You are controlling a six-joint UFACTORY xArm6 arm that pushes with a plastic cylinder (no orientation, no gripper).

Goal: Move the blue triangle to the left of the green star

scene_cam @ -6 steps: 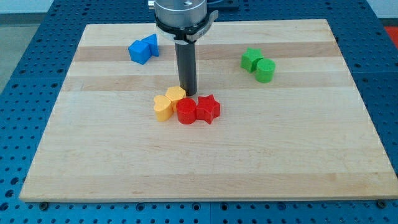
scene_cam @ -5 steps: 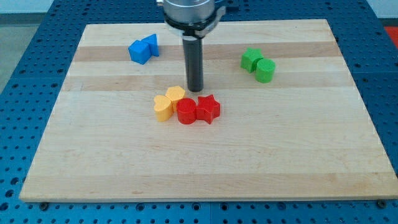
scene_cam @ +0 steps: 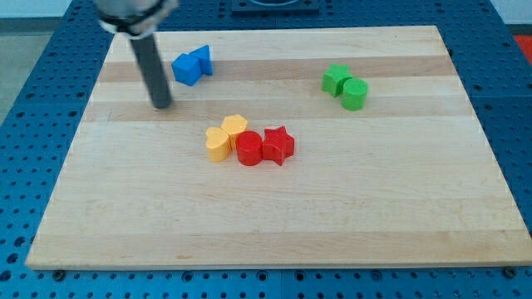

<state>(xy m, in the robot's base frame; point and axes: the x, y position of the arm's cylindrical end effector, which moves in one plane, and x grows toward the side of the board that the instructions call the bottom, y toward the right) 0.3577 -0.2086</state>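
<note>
The blue triangle (scene_cam: 202, 58) sits near the view's top left, touching a blue cube (scene_cam: 186, 69) on its left. The green star (scene_cam: 336, 79) is at the view's upper right, with a green cylinder (scene_cam: 355, 94) touching its lower right. My tip (scene_cam: 162, 106) rests on the board to the lower left of the blue cube, a short gap away, touching no block.
A cluster sits at the board's middle: two yellow blocks (scene_cam: 218, 143) (scene_cam: 235, 127), a red cylinder (scene_cam: 248, 149) and a red star (scene_cam: 278, 145). The wooden board (scene_cam: 274, 224) lies on a blue perforated table.
My tip has moved far to the view's left and slightly up, from just above the yellow and red cluster to beside the blue blocks. No block has moved.
</note>
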